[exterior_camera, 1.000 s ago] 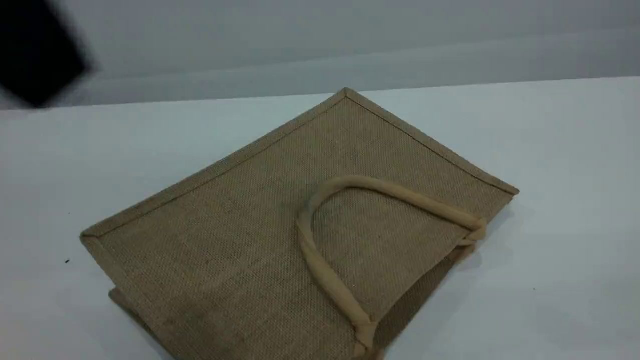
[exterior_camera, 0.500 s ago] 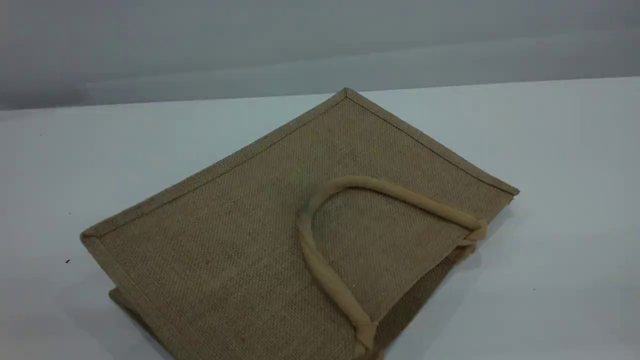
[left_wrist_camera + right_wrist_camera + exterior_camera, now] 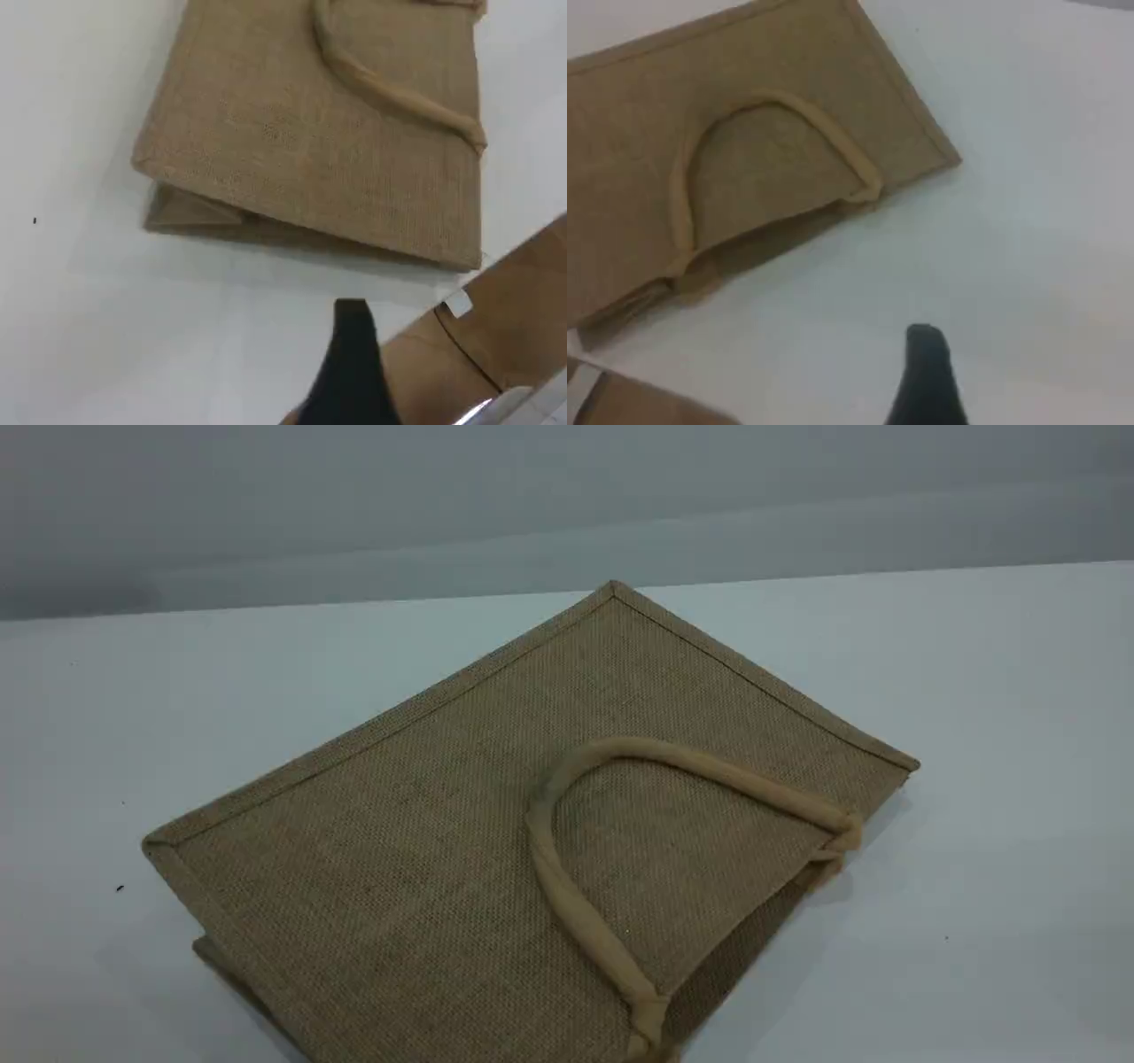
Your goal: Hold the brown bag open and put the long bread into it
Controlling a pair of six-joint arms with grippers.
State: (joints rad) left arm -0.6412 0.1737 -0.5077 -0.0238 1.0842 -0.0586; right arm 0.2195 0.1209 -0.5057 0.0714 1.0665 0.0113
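Observation:
The brown bag (image 3: 425, 841) lies flat on the white table, filling the middle of the scene view. One beige handle (image 3: 567, 895) is folded back over its upper face, and its mouth edge faces front right. The left wrist view shows the bag (image 3: 310, 133) from its folded side, with my left fingertip (image 3: 354, 354) hovering over bare table beside it. In the right wrist view the bag (image 3: 762, 115) and its handle (image 3: 680, 208) lie up left of my right fingertip (image 3: 926, 363). Nothing sits at either fingertip. The long bread is out of view. Neither arm shows in the scene view.
White table (image 3: 974, 691) surrounds the bag on all sides. A grey wall runs behind the table's far edge. A brown board-like surface (image 3: 514, 310) with a small white tag lies past the table edge near my left gripper, and also in the right wrist view's corner (image 3: 620, 403).
A dark blurred shape at the top left of the scene view a second ago has gone out of frame. The bag has not moved.

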